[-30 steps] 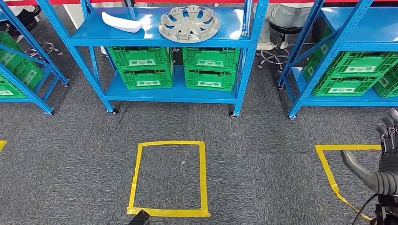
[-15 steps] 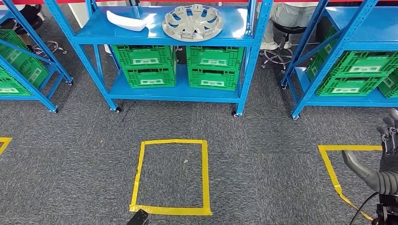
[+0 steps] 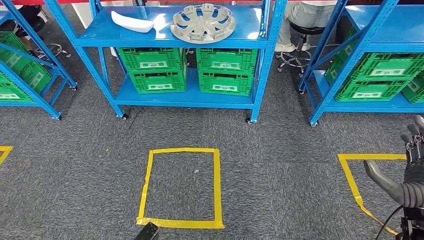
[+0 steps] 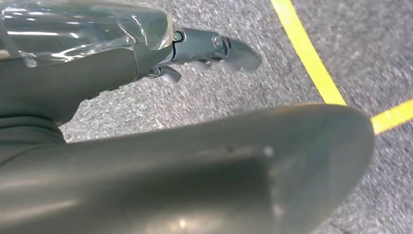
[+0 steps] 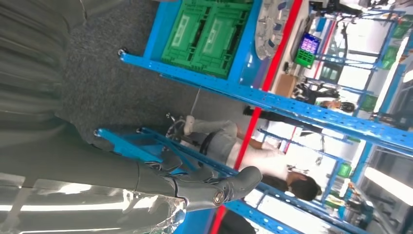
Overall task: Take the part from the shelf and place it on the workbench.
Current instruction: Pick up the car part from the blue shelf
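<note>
Both hands hold nothing: right hand [image 3: 407, 165] open, left hand [image 4: 214, 48] loosely open. Wheel cover [image 3: 202, 23] lies on the blue shelf [image 3: 250, 35]; walk closer squarely before reaching.

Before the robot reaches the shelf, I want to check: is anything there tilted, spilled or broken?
Nothing on the shelf stands out. The wheel cover lies flat on the top shelf beside a white part, the green crates are stacked squarely below, but the floor tape at the right is twisted.
</note>
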Controlling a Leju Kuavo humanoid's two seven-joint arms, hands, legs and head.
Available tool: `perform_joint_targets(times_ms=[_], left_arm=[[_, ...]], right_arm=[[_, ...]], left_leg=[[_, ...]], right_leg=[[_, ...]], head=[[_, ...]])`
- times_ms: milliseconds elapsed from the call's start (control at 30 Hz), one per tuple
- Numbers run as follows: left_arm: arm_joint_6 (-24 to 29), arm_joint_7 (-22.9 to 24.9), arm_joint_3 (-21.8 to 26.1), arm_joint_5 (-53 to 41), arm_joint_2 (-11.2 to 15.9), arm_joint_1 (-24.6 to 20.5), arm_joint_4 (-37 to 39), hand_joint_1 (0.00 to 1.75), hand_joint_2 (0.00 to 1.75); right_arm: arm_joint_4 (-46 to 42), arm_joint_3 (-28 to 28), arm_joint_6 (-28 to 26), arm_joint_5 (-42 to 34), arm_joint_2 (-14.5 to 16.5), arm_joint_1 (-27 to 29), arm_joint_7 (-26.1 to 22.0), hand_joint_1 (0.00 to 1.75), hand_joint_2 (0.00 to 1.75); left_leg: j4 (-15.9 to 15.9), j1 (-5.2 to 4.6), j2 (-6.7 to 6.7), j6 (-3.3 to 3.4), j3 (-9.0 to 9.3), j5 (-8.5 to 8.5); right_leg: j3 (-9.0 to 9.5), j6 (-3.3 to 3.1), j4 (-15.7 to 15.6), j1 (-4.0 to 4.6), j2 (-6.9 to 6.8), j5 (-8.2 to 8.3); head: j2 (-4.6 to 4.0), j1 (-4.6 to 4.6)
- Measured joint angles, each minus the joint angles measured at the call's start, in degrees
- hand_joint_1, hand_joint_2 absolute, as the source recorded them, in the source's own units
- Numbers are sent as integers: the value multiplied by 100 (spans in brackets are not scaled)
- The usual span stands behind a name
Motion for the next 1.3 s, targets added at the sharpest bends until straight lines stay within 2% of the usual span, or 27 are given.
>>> perform_joint_targets(times_ms=[67, 133, 200, 267, 300, 333, 367, 400, 433, 467, 533, 600, 633, 667, 733, 767, 800, 833, 900, 933, 967, 1000, 1100, 1167, 1233, 1267, 1300], left_arm=[[3, 8, 1, 4, 3, 3, -13, 0, 0], [5, 10, 2, 5, -2, 0, -32, 0, 0], [5, 12, 3, 8, -19, -2, -46, 0, 0], [3, 13, 3, 11, -33, 3, -49, 0, 0], [2, 14, 3, 13, -39, 6, -49, 0, 0], [2, 14, 3, 13, -44, 7, -49, 0, 0], [2, 14, 3, 13, -50, 6, -49, 0, 0], [2, 15, 3, 13, -51, 6, -50, 0, 0], [2, 16, 3, 13, -51, 6, -51, 0, 0], [2, 18, 3, 13, -49, 5, -52, 0, 0], [4, 18, 3, 13, -46, 7, -53, 0, 0], [7, 19, 3, 13, -37, 10, -53, 0, 0], [7, 19, 3, 13, -33, 10, -53, 0, 0], [8, 19, 3, 13, -30, 10, -53, 0, 0], [8, 19, 3, 13, -34, 13, -53, 0, 0], [8, 19, 3, 13, -36, 15, -53, 0, 0], [8, 20, 3, 13, -37, 17, -53, 0, 0], [8, 20, 3, 13, -38, 17, -53, 0, 0], [8, 19, 3, 13, -28, 15, -53, 0, 0], [7, 19, 3, 13, -21, 14, -53, 0, 0], [7, 19, 4, 13, -12, 11, -54, 0, 0], [8, 19, 4, 14, -3, 11, -54, 0, 0], [8, 19, 4, 18, 1, 15, -59, 0, 0], [8, 17, 5, 20, -5, 11, -64, 0, 0], [8, 16, 5, 21, -20, 10, -66, 0, 0], [8, 17, 5, 22, -29, 12, -66, 0, 0], [8, 18, 5, 25, -36, 15, -66, 0, 0]], right_arm=[[-10, 9, 0, -1, -5, 6, -1, 0, 175], [-21, 8, -1, -3, -22, -5, -3, 0, 175], [-19, 7, -2, -4, -27, -6, -4, 0, 175], [-9, 9, -2, -4, -25, 7, -4, 0, 175], [-3, 9, -2, -5, -24, 10, -3, 0, 175], [0, 9, -2, -5, -25, 10, -3, 0, 175], [1, 9, -2, -6, -25, 8, -3, 0, 175], [5, 10, -2, -7, -23, 7, -2, 0, 175], [5, 11, -2, -7, -22, 6, -1, 0, 175], [5, 11, -2, -6, -21, 4, 2, 0, 175], [3, 12, -2, -7, -22, 2, 2, 0, 175], [3, 14, -2, -8, -20, 0, 1, 0, 175], [2, 14, -2, -8, -17, -1, 2, 0, 175], [2, 16, -2, -7, -16, -5, 2, 0, 175], [3, 19, -1, -5, -13, -9, 3, 0, 175], [4, 22, 0, -4, -11, -11, 3, 0, 175], [5, 24, 0, -4, -9, -11, 3, 0, 175], [5, 25, 0, -4, -9, -12, 3, 0, 175], [5, 26, 0, -4, -9, -17, 3, 0, 175], [5, 26, 0, -4, -8, -20, 3, 0, 175], [7, 26, 0, -4, -7, -24, 3, 0, 175], [8, 27, 1, -3, -3, -25, 4, 0, 175], [8, 30, 2, -1, -7, -26, 5, 0, 175], [8, 26, 2, -2, -21, -43, 4, 0, 175], [20, 26, 2, -2, -25, -53, 5, 0, 175], [28, 26, 2, -2, -25, -50, 5, 0, 175], [36, 27, 2, -2, -25, -46, 5, 0, 175]], left_leg=[[-138, -3, -1, 23, 50, 73], [-322, 35, 6, 48, 137, 176], [-384, 52, 8, 56, 159, 217], [-367, 51, 2, 45, 141, 212], [-347, 56, -3, 31, 135, 202], [-313, 64, -10, 6, 127, 184], [-259, 76, -17, -27, 116, 154], [-198, 80, -25, -69, 97, 116], [-121, 77, -30, -111, 70, 72], [-59, 71, -33, -146, 43, 40], [3, 63, -34, -196, 4, 12], [78, 81, -35, -245, -36, -47], [219, 96, -35, -280, -99, -145], [483, 117, -36, -319, -221, -306], [1220, 157, -35, -379, -573, -661], [1520, 169, -35, -391, -722, -757], [1616, 172, -35, -386, -777, -733], [1491, 169, -36, -365, -724, -607], [738, 139, -38, -248, -360, -212], [387, 117, -26, -181, -186, -83], [146, 88, -13, -122, -70, -15], [44, 62, 0, -84, -28, -12], [-143, 61, 13, -41, 41, 65], [-319, 91, 21, 0, 136, 157], [-348, 81, 25, 19, 156, 171], [-340, 76, 23, 12, 154, 163], [-327, 72, 19, 2, 154, 150]], right_leg=[[-1, 40, -27, 0, -14, 13], [-117, 28, 206, 21, -16, -119], [-463, -5, 907, 12, -12, -428], [-772, 39, 1505, -9, -12, -612], [-775, 96, 1496, -23, -13, -567], [-651, 168, 1245, -42, -15, -436], [-437, 239, 828, -65, -18, -265], [-245, 269, 463, -75, -18, -133], [-104, 258, 192, -77, -14, -46], [-41, 212, 70, -68, -9, -15], [-55, 94, 77, -44, 2, -14], [-70, 24, 86, -60, 4, -1], [-73, -4, 81, -75, 4, 7], [-75, -21, 80, -81, 4, 10], [-85, -37, 80, -70, 4, 10], [-88, -37, 81, -63, 4, 10], [-87, -37, 81, -54, 6, 9], [-83, -37, 81, -42, 9, 9], [-68, -36, 74, -22, 19, 8], [-65, -29, 66, -4, 24, 12], [-68, -18, 57, -5, 24, 18], [-73, -3, 46, -12, 20, 25], [-86, 57, 25, -1, -3, 34], [-237, 38, 341, 17, -10, -127], [-596, 3, 1070, 4, -9, -422], [-768, 14, 1394, -3, -10, -520], [-859, 48, 1545, -10, -10, -537]], head=[[0, -7], [-1, 3], [-1, 14], [0, 21], [0, 21], [0, 22], [-1, 23], [-1, 21], [-1, 24], [-1, 23], [-1, 21], [0, 9], [1, 2], [1, -8], [-1, -19], [-1, -20], [-1, -20], [-1, -21], [0, -19], [1, -12], [0, -11], [0, -8], [-1, -9], [0, 3], [-1, 10], [-1, 12], [-1, 11]])
